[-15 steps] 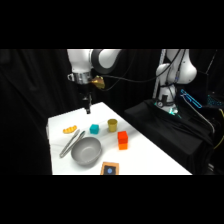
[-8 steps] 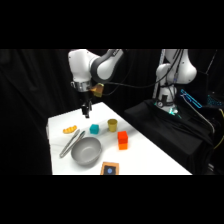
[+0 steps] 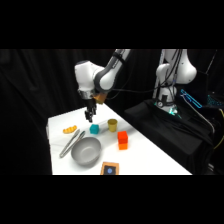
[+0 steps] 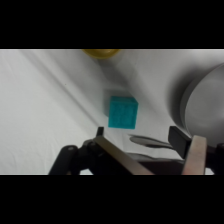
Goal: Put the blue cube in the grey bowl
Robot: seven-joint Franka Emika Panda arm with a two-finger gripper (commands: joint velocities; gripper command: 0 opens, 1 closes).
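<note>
Wrist view: blue cube (image 4: 123,112) seemingly beyond the spread fingers (image 4: 192,150).

White rounded arm (image 3: 107,75), black end effector (image 3: 89,116)

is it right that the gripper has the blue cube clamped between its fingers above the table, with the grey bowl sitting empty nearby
Not quite. The blue cube is not clamped: the wrist view shows it resting on the white table, out ahead of the open gripper, and the side view shows the gripper above it. The rest holds: the grey bowl sits empty nearby.
</note>
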